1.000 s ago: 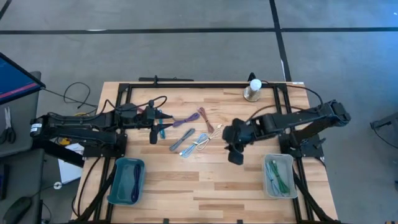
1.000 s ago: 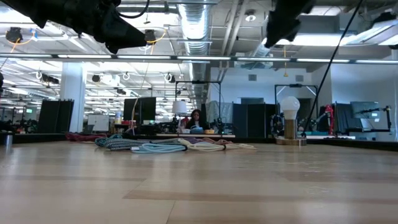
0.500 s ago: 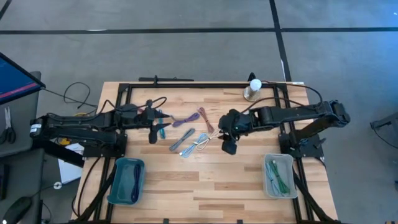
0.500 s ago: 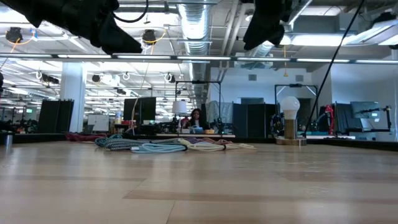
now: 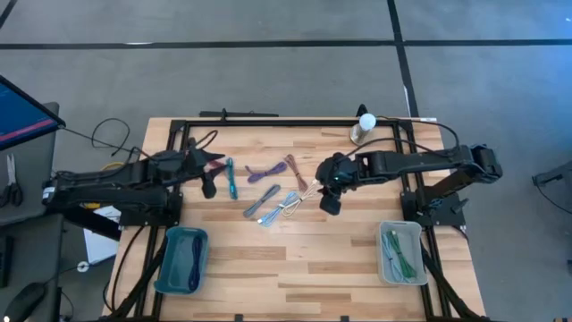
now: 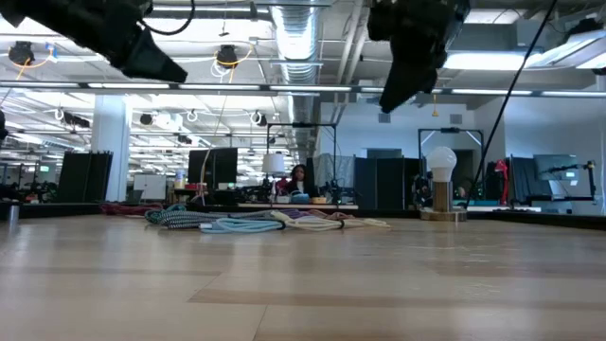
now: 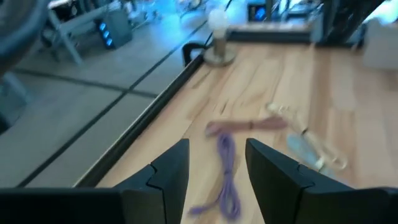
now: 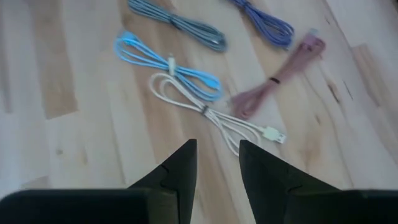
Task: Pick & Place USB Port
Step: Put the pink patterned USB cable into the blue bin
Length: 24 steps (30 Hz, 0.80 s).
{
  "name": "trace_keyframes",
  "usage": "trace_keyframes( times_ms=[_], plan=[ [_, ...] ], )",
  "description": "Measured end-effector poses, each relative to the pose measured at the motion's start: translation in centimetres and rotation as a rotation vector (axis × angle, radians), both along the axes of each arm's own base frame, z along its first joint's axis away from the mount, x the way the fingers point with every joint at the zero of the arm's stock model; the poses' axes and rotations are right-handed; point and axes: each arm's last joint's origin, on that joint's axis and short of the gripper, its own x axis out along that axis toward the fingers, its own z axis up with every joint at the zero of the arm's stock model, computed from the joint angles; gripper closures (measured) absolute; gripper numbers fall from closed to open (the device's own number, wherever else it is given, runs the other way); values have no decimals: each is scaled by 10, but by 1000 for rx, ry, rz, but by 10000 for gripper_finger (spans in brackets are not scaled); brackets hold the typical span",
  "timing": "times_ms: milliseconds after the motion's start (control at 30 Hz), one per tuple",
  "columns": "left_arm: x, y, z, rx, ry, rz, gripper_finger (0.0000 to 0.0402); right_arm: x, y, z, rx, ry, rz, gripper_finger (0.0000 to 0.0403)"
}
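**Gripper over the white cable, nothing held**

Right gripper (image 5: 330, 205) hangs above the desk (image 5: 295, 259) with its two fingers (image 8: 180, 168) parted and nothing between them. Just past my fingertips lies the white USB cable (image 8: 214, 118), looped flat on the wood with its plug end close to the right finger. Touching it sits the light blue cable (image 8: 168, 62), then the pink cable (image 8: 273, 87) just beside the white plug. Farther on are the grey cable (image 8: 177, 23) and the purple cable (image 8: 264, 22).

My left gripper (image 5: 208, 188) is raised off the desk near the teal cable (image 5: 231, 177), fingers (image 7: 168, 171) also apart and empty (its own view is blurred, but the gap shows clearly, with the purple cable lying beyond it).

Nearer the front edge of the desk, the clear bin (image 5: 400, 255) on my right holds a green cable and a light blue one, and the blue bin (image 5: 181, 261) on my left holds a dark blue one. At the far edge stands a small lamp (image 5: 365, 128).
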Motion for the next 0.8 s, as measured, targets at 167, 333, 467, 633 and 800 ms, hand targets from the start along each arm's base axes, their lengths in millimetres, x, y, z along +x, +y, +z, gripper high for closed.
trace_keyframes(
  times_ms=[167,333,467,633,800],
  plan=[
    [-8,1,-10,-5,104,75,243,-3,-6,-8,-24,27,-35,290],
    [-9,2,-11,3,112,111,243,-4,-12,-13,-26,34,-57,290],
    [-9,2,-11,3,114,111,243,-4,-14,-17,-26,21,-64,290],
    [-9,3,-11,10,116,138,243,-4,-14,-18,-26,21,-64,290],
    [-12,6,-10,8,95,274,243,-4,-14,-18,-26,20,-64,290]
  ],
)
